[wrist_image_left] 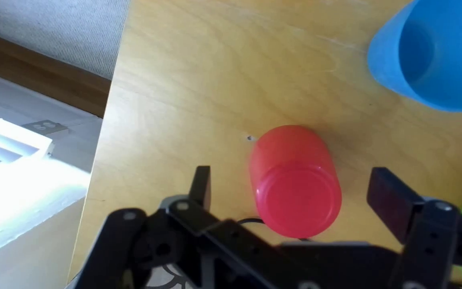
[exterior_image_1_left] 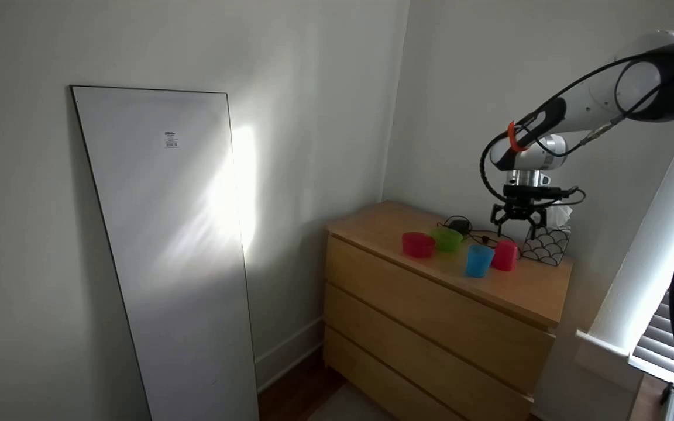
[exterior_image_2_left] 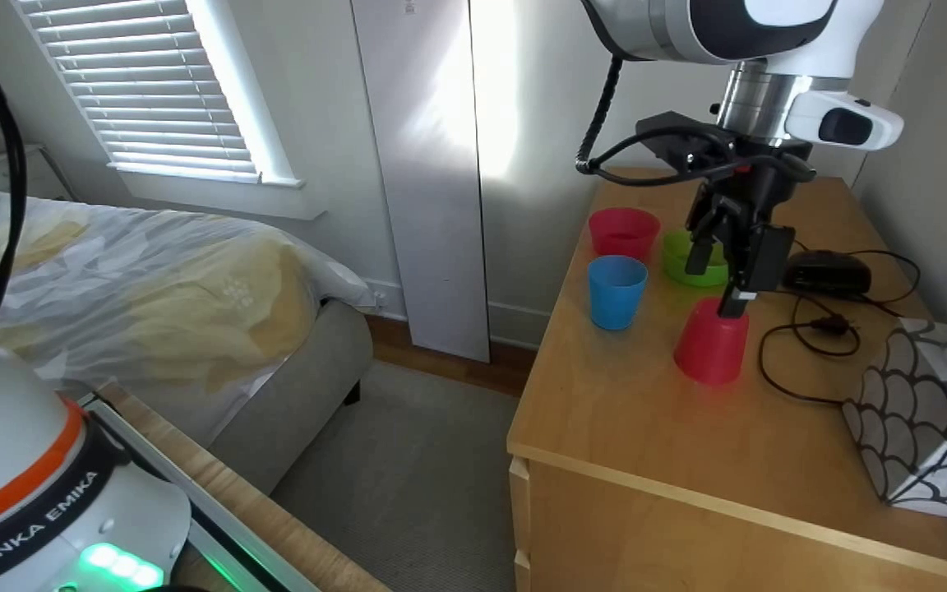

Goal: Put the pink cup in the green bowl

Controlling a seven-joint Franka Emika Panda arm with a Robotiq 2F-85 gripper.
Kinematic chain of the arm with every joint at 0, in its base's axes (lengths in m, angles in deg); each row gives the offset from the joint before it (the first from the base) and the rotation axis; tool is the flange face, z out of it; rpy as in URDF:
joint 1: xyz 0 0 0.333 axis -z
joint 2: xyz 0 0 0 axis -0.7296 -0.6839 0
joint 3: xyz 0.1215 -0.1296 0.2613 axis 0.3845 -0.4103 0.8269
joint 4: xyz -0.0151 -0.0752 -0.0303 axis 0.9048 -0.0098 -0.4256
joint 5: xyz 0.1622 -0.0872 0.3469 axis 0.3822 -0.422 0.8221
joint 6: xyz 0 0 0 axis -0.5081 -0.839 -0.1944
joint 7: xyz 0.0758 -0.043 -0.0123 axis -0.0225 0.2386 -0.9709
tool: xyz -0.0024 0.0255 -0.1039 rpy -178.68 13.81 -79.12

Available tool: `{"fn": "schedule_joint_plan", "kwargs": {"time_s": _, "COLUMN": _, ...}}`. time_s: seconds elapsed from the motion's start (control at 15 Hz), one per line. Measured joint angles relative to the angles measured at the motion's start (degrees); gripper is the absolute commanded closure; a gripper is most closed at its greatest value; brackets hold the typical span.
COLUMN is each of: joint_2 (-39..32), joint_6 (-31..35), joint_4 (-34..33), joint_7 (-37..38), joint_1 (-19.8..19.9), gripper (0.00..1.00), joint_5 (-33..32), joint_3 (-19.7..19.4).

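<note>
The wrist view shows the pink cup point(wrist_image_left: 297, 196) upside down on the bench point(wrist_image_left: 183, 100), its round base turned up toward the camera. The claw point(wrist_image_left: 291, 176) has its jaws spread wide, one to either side of the cup, with a gap on each side. In an exterior view the claw hangs above the pink cup, at the end of the white arm point(exterior_image_1_left: 583, 111) that reaches in from the right. Left to right there come the red bowl point(exterior_image_1_left: 418, 245), the green bowl point(exterior_image_1_left: 447, 243), the blue cup point(exterior_image_1_left: 478, 262), the pink cup and a patterned tissue box point(exterior_image_1_left: 544, 244). The green bowl sits just beside the red one, a little farther off; whether they touch I cannot tell. The pink cup is outside the green bowl and apart from it. The blue cup stands mouth up. In an exterior view, a black device point(exterior_image_2_left: 825, 273) and a plug point(exterior_image_2_left: 833, 325) lie right of the pink cup.
</note>
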Motion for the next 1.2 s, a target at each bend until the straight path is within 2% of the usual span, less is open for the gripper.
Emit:
{"fn": "schedule_joint_plan", "kwargs": {"time_s": 0.8, "joint_2": -4.84, "joint_6": 4.00, "joint_4": -2.29, "joint_7": 0.69, "joint_1": 1.55, "gripper": 0.00, "joint_5": 4.82, "joint_3": 0.34}}
{"fn": "schedule_joint_plan", "kwargs": {"time_s": 1.07, "joint_2": -5.69, "joint_6": 6.77, "joint_4": -2.81, "joint_7": 0.66, "joint_1": 2.12, "gripper": 0.42, "joint_5": 6.79, "joint_3": 0.63}}
{"fn": "schedule_joint_plan", "kwargs": {"time_s": 1.2, "joint_2": -5.82, "joint_6": 7.89, "joint_4": -3.03, "joint_7": 0.56, "joint_1": 2.41, "gripper": 0.48, "joint_5": 7.78, "joint_3": 0.90}}
